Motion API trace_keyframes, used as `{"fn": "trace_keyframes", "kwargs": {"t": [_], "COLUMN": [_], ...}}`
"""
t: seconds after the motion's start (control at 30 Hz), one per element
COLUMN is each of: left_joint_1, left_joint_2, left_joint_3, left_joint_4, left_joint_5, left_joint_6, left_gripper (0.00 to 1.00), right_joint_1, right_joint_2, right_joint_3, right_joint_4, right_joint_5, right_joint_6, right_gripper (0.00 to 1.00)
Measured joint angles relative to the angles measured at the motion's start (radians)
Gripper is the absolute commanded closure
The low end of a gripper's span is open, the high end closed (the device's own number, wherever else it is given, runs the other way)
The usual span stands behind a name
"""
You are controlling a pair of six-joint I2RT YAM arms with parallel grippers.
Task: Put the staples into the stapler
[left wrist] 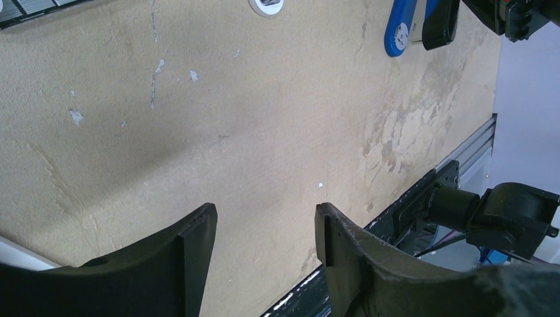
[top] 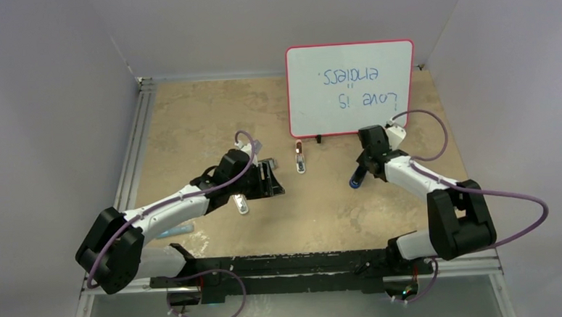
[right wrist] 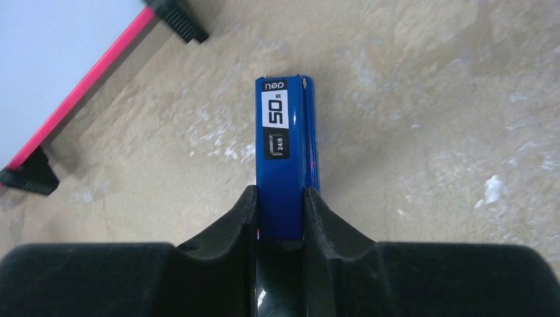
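The stapler (right wrist: 287, 142), blue on top, is gripped near one end between the fingers of my right gripper (right wrist: 279, 198), with its label end pointing away over the table. In the top view my right gripper (top: 363, 167) holds the stapler (top: 355, 179) right of the middle, in front of the whiteboard. The left wrist view shows the stapler's blue end (left wrist: 399, 32) at the top edge. My left gripper (left wrist: 264, 221) is open and empty over bare table; in the top view it (top: 270, 179) sits left of centre. The staples are not visible in any view.
A whiteboard (top: 351, 88) with a pink frame stands at the back; its edge shows in the right wrist view (right wrist: 59, 72). A white oblong bar (top: 302, 165) with a small pink piece (top: 299, 149) lies between the grippers. Another white piece (top: 241, 204) lies by my left arm.
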Motion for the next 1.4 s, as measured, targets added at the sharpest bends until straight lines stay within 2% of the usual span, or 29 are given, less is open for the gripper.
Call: {"fn": "trace_keyframes", "kwargs": {"t": [0.13, 0.33, 0.5, 0.7, 0.8, 1.2, 1.27, 1.4], "left_joint_1": [0.0, 0.0, 0.0, 0.0, 0.0, 0.0, 0.0, 0.0], "left_joint_2": [0.0, 0.019, 0.032, 0.044, 0.044, 0.071, 0.077, 0.081], "left_joint_3": [0.0, 0.0, 0.0, 0.0, 0.0, 0.002, 0.002, 0.002], "left_joint_4": [0.0, 0.005, 0.007, 0.035, 0.044, 0.057, 0.06, 0.062], "left_joint_5": [0.0, 0.008, 0.021, 0.031, 0.031, 0.047, 0.052, 0.056], "left_joint_6": [0.0, 0.0, 0.0, -0.001, -0.001, -0.001, -0.001, -0.002], "left_gripper": [0.44, 0.43, 0.41, 0.41, 0.41, 0.4, 0.4, 0.4], "right_joint_1": [0.067, 0.286, 0.391, 0.414, 0.425, 0.496, 0.512, 0.536], "right_joint_2": [-0.008, -0.014, 0.002, 0.085, 0.087, -0.031, -0.029, -0.024], "right_joint_3": [0.0, 0.0, 0.008, 0.078, 0.079, 0.059, 0.048, 0.038], "right_joint_4": [0.002, 0.002, -0.009, -0.054, -0.085, -0.14, -0.153, -0.19], "right_joint_5": [-0.035, -0.091, -0.074, -0.055, -0.056, -0.109, -0.111, -0.108], "right_joint_6": [-0.004, 0.052, 0.078, 0.064, 0.053, 0.076, 0.086, 0.108], "right_gripper": [0.83, 0.8, 0.68, 0.44, 0.38, 0.4, 0.44, 0.6]}}
